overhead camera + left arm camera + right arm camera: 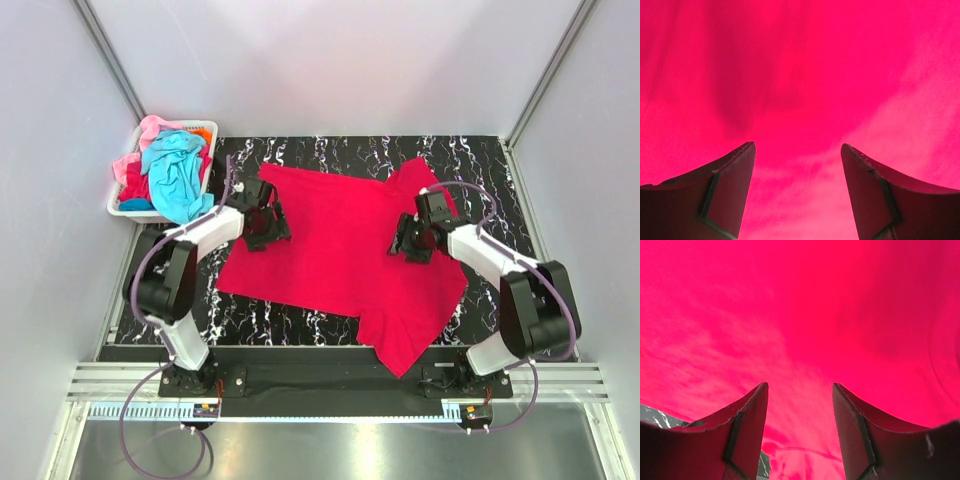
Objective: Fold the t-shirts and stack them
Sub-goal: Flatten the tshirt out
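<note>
Crimson t-shirt [340, 260] is lying spread on the worktop [300, 155].
Over it the left end effector [268, 226] and the right end effector [411, 240] are hovering, jaws apart; pinching matching edges evenly seems wise.

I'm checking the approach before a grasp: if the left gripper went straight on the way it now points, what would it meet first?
The crimson-red t-shirt: its cloth fills the wrist view ahead of the open left gripper, with nothing else between. How near the cloth lies is unclear.
</note>
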Controlling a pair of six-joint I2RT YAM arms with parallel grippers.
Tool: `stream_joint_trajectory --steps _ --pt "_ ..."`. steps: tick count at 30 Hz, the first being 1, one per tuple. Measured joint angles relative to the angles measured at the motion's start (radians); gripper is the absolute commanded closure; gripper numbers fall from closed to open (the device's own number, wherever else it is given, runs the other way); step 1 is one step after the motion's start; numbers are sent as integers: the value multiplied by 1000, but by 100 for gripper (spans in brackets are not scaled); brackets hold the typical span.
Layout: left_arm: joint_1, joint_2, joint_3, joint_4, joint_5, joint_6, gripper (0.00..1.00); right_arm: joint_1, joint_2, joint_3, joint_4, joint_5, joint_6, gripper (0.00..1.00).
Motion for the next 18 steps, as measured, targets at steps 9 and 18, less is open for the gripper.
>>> stream_joint_trajectory --steps 9,18 --pt "-35 -116 -156 13 -30 -41 27 3 -39 -69 -65 85 89 42" --pt "-50 -114 -187 4 -78 -77 27 3 91 6 -153 179 99 43"
